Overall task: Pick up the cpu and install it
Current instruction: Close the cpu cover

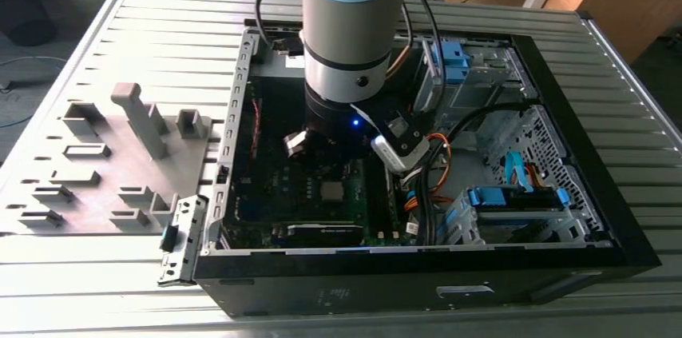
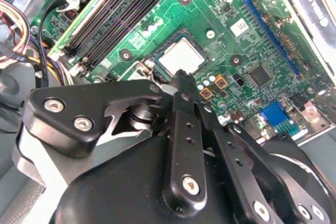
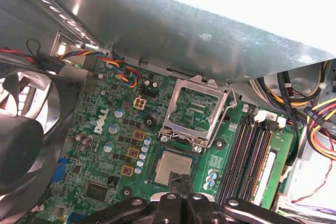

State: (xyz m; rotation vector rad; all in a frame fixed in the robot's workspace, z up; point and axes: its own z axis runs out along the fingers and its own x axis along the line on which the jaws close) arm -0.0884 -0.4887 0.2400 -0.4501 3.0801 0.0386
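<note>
Cpu (image 1: 334, 190) lay flat in its socket on the motherboard (image 3: 105, 145), lower centre of the exterior view, with the retention frame (image 3: 193, 109) open. End effector (image 3: 181, 180) hung at its edge, fingers together, holding nothing. If misseated, downward pressure could bend pins.

The silvery-grey square cpu (image 2: 181, 56) showed a smooth, dull metal top. The green circuit board (image 2: 220, 19) around it looked glossy. The hinged silver socket frame (image 3: 191, 109) was shiny bare metal. The black gripper (image 2: 181, 78) had a smooth satin finish, studded with bright metal screws.
</note>
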